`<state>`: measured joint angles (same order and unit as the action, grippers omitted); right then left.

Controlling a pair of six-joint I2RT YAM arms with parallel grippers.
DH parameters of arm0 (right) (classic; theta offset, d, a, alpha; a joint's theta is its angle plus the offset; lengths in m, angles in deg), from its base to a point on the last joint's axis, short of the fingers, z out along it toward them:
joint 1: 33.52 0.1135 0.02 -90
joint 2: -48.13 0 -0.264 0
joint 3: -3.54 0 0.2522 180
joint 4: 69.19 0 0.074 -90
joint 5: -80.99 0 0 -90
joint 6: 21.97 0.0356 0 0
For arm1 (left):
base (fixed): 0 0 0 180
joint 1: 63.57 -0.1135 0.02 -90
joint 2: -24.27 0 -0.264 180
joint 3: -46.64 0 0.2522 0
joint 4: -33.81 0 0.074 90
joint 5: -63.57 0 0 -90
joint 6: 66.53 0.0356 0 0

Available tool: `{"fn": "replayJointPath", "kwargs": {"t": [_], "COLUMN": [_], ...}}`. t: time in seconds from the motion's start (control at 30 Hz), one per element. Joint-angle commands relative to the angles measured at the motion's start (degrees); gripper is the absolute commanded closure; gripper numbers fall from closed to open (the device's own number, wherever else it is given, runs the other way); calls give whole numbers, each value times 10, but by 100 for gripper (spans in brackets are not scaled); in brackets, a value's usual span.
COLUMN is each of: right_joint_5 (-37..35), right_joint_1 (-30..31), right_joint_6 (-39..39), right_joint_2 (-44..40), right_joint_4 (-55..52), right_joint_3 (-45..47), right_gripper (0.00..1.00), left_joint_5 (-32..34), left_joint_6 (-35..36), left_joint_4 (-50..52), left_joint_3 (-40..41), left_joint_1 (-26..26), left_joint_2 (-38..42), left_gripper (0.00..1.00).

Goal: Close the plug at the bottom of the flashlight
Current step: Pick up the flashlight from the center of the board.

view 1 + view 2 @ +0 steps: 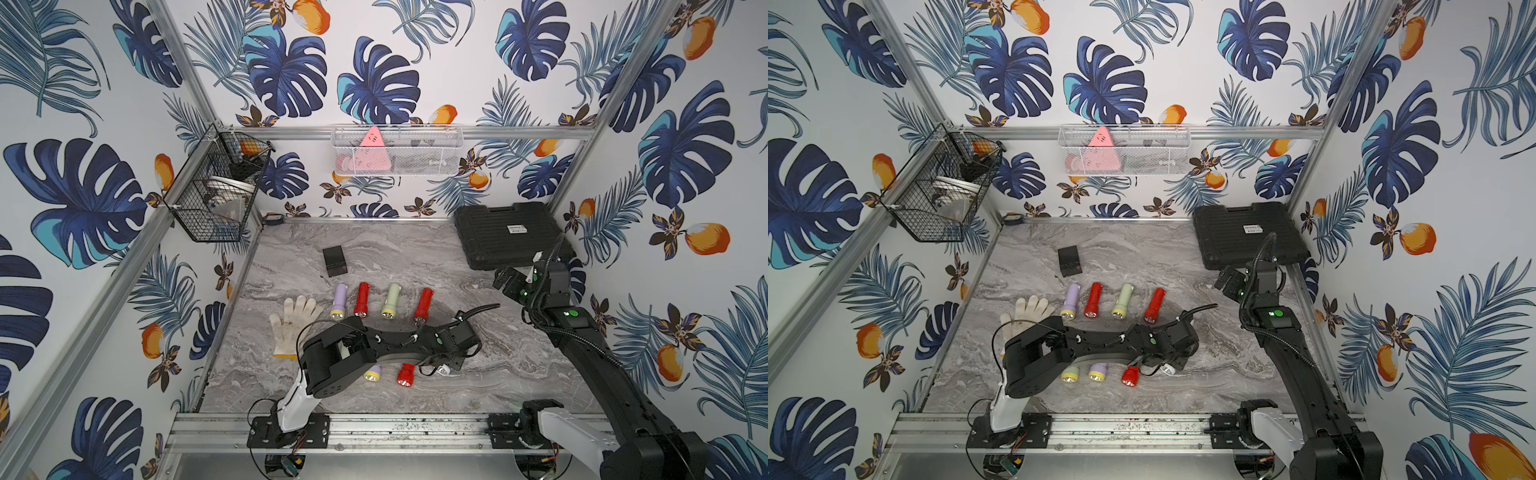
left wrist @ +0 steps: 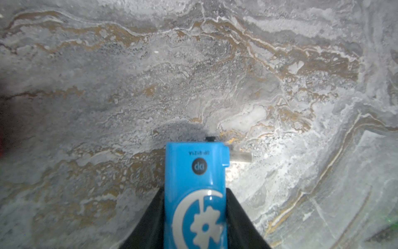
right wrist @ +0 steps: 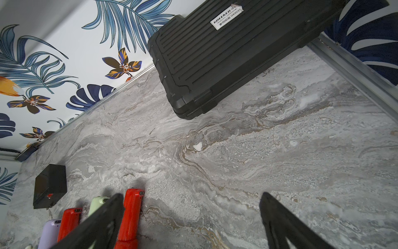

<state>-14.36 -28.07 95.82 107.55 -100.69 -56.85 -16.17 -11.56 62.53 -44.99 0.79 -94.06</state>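
Marbled grey surface is carrying a black case at its far right corner and rows of small flashlights across the middle. My right hand is hovering near the case, fingers wide apart, holding nothing. My left hand is clamping the blue flashlight low over the near middle. It is looking light, rigid and glossy, so probably slippery. Its plug is sticking out sideways at the bottom end, and I am judging that tip the place to push.
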Motion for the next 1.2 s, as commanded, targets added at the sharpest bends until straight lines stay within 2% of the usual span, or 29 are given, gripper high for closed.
{"fn": "replayJointPath", "kwargs": {"t": [0.0, 0.3, 0.4, 0.47, 0.6, 0.73, 0.87, 1.03, 1.17], "right_joint_5": [-7, -6, -6, -4, 3, 17, 69, 205, 285], "right_joint_1": [0, -1, -2, -4, -11, -17, -19, -19, -18], "right_joint_6": [-1, 0, 0, 1, 0, -1, 4, -9, -9], "right_joint_2": [-2, 2, 8, 11, 15, 12, 25, 40, 48], "right_joint_4": [6, 6, 5, 3, -1, 5, 21, 48, 57], "right_joint_3": [1, -1, -6, -11, -21, -27, -37, -61, -79], "right_gripper": [0, 0, 0, 0, 0, 0, 0, 0, 0], "left_joint_5": [-18, -21, -25, -28, -31, -45, -55, -69, -77], "left_joint_6": [-2, 1, 18, 40, 69, 97, 136, 191, 219], "left_joint_4": [47, 34, 25, 9, -21, -79, -155, -267, -335], "left_joint_3": [4, 10, 8, 10, 23, 71, 138, 231, 300], "left_joint_1": [1, 0, 0, 0, -5, -22, -37, -56, -76], "left_joint_2": [4, 44, 71, 93, 142, 210, 286, 373, 435], "left_gripper": [65, 80, 90, 100, 100, 100, 100, 100, 100]}}
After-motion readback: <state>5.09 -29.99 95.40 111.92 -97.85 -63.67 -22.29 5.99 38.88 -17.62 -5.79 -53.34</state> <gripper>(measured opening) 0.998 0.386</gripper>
